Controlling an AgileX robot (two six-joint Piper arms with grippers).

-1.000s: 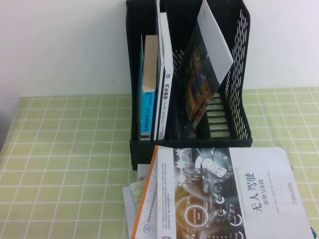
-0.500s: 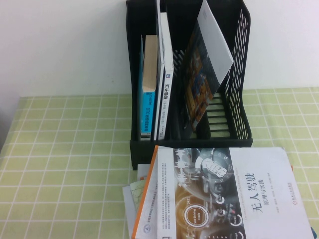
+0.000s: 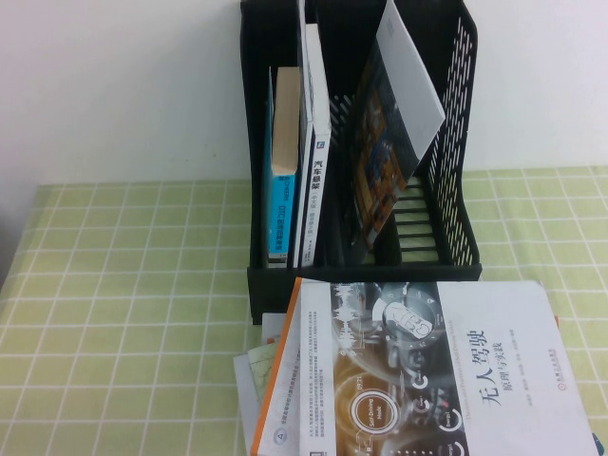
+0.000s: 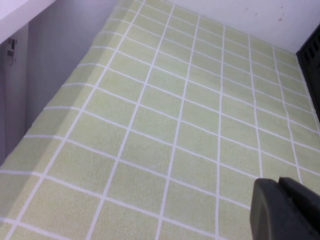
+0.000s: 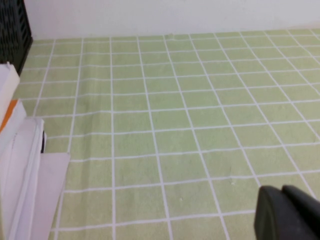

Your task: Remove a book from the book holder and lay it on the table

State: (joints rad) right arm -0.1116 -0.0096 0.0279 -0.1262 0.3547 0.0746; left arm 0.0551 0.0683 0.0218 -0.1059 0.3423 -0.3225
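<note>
The book (image 3: 427, 370), half dark with circular tech graphics and half pale with a black Chinese title, lies flat in front of the black book holder (image 3: 454, 142) on the green gridded table (image 3: 123, 304). It rests on a pile of other books. Neither gripper shows in the high view. My left gripper (image 4: 279, 181) is shut and empty over bare cloth, with a corner of the holder (image 4: 311, 50) far off. My right gripper (image 5: 281, 190) is shut and empty over bare cloth, away from the pile's white page edges (image 5: 20, 165).
The holder keeps a blue-spined book (image 3: 278, 209), a white book (image 3: 316, 142) and a leaning dark-and-orange book (image 3: 385, 161). An orange-edged white book (image 3: 275, 380) lies under the big book. A white wall stands behind. The table's left edge (image 4: 30, 125) drops off.
</note>
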